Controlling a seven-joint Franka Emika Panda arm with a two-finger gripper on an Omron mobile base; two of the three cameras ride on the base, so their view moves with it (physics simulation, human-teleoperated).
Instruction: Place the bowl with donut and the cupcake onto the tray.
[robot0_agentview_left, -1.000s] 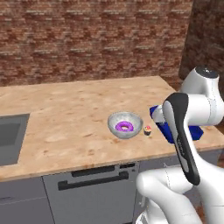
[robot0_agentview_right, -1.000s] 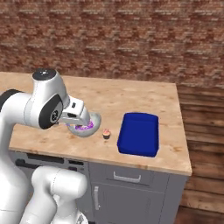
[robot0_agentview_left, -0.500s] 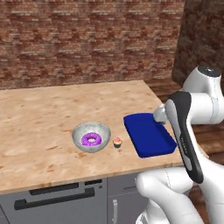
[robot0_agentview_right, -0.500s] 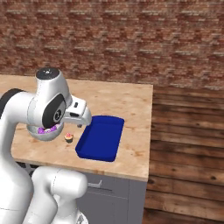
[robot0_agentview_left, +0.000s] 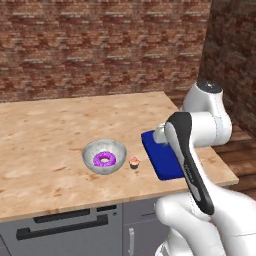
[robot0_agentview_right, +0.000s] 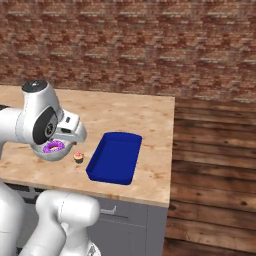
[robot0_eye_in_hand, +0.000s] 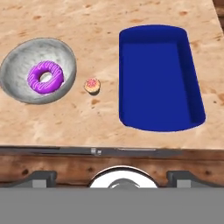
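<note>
Camera shifted; cupcake (robot0_eye_in_hand: 92, 85) beside bowl (robot0_eye_in_hand: 22, 65)

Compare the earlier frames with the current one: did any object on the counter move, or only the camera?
Only the base drove; the whole scene slid across both base views. The light-grey bowl holding the purple frosted donut, the tiny pink-topped cupcake and the empty deep-blue rectangular tray kept their arrangement on the wooden counter: cupcake between bowl and tray. Nothing was grasped or released.

Arm is reaching out at right of left base view, hand pointing down; gripper (robot0_eye_in_hand: 112, 177) tips sitting wide apart.
</note>
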